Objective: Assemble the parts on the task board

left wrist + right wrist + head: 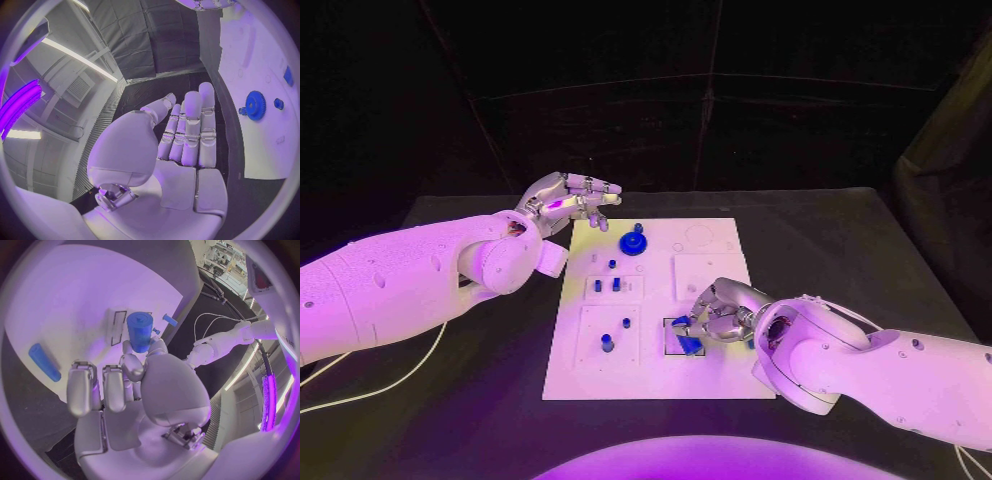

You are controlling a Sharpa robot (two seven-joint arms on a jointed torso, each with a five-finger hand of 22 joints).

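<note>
The right robot hand [134, 375] is pinching a blue cylinder [140, 331] at its fingertips over the task board [718, 380]; it is looking light, stiff and smooth, so gripping its sides seems safest, while the left robot hand [184, 135] is hovering with fingers apart and holding nothing.

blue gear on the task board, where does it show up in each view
Head view: the blue gear sits at the far end of the task board, just right of the left robot hand.
Left wrist view: on the white board to the right of the fingers.
Right wrist view: I cannot pick it out.
Shared landmark: the white task board.
</note>
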